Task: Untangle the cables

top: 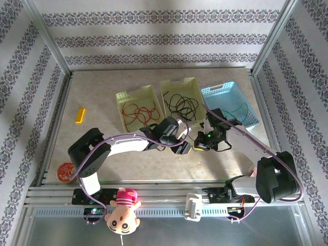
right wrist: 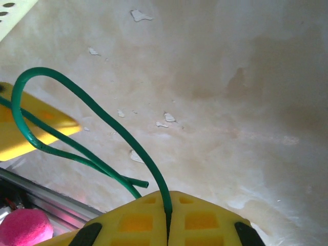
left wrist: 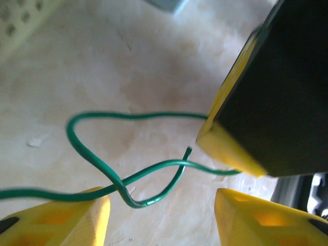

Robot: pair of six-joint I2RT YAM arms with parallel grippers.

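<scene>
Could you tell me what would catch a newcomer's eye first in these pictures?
A looping green cable at the centre of the table: the right tool is shut on it, and the left tool sits open just before its loop. Behind, red cables and black cables lie in separate baskets.
</scene>
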